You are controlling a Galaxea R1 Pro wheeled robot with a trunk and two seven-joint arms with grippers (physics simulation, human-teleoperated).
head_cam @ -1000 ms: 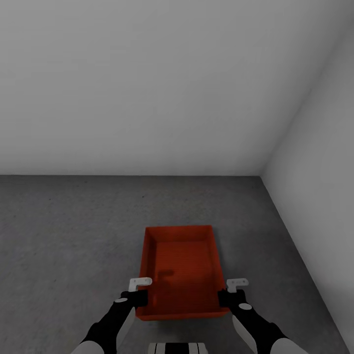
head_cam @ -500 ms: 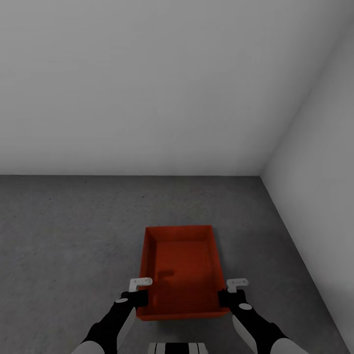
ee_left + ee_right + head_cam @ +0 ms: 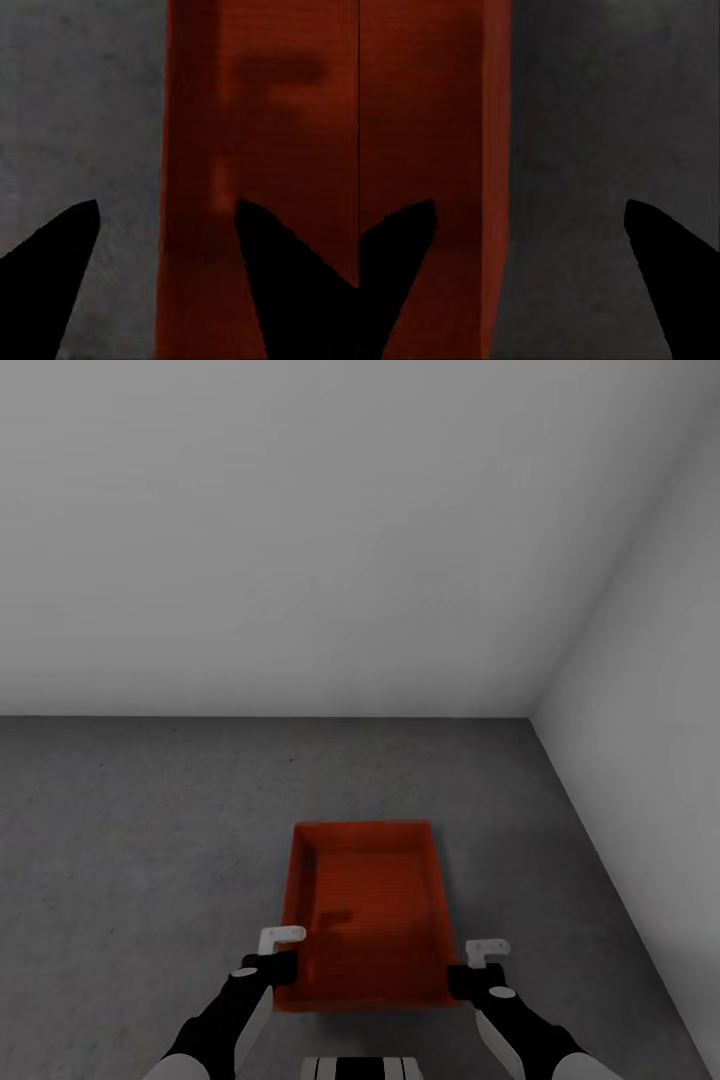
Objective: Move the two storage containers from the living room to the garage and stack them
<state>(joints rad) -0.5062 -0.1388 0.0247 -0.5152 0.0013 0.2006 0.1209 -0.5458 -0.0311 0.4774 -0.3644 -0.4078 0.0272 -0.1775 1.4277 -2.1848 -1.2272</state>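
1. Orange-red plastic sits square in front of me: one storage container (image 3: 365, 910) rests on the dark grey concrete floor (image 3: 130, 840) of the garage, near the corner where two plain white walls (image 3: 300, 530) meet.
2. My left gripper (image 3: 272, 950) is at the container's left wall near the corner closest to me. In the left wrist view its fingers (image 3: 289, 289) stand wide apart astride that thin wall (image 3: 191, 187), one over the ribbed bottom and one over the concrete — spread, clamping nothing.
3. My right gripper (image 3: 480, 960) is just outside the right wall. In the right wrist view its fingers (image 3: 671, 266) are also spread wide, with the wall (image 3: 496, 172) running between them nearer one finger; it grips nothing either.
4. Handling, as I judge it: a shallow lidless bin with thin walls should be light but a bit flexible, so a hard pinch on one wall may bow it. I would take it by both long walls at once — near the middle, to keep it level.
5. The smooth plastic rim may slip in narrow fingers.
6. I can read no brand, label or writing anywhere on the container, walls or floor.
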